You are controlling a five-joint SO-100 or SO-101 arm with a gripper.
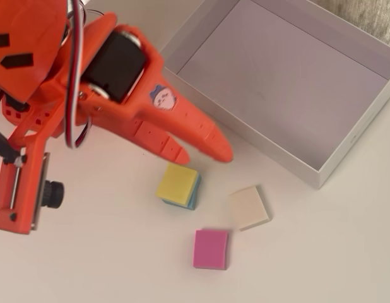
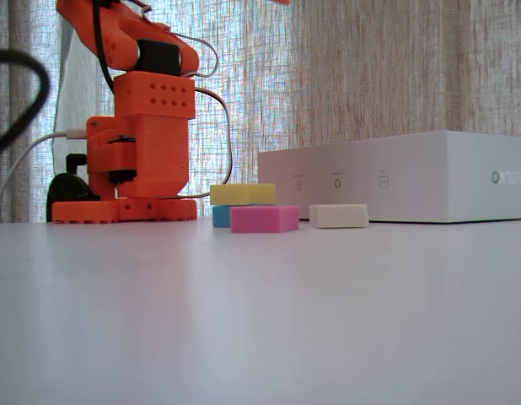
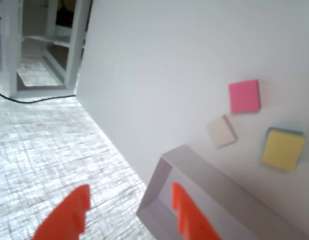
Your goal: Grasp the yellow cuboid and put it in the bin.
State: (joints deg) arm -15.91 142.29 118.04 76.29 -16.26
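The yellow cuboid [image 1: 178, 184] lies flat on top of a blue block [image 1: 194, 196], just left of the table's middle in the overhead view. The fixed view shows the yellow cuboid [image 2: 242, 194] stacked the same way, and the yellow cuboid [image 3: 283, 149] appears at the right of the wrist view. The bin [image 1: 258, 136], white-walled with a pale lavender floor, fills the upper right. My orange gripper [image 1: 201, 153] hovers above the table between the bin's near wall and the cuboid. In the wrist view the gripper [image 3: 129, 191] is open, holding nothing, with the bin [image 3: 219, 185] corner below it.
A cream block [image 1: 249, 207] and a pink block [image 1: 211, 249] lie near the yellow cuboid. The arm's base [image 2: 134, 126] stands at the back left in the fixed view. The table edge and a patterned floor show at the left of the wrist view.
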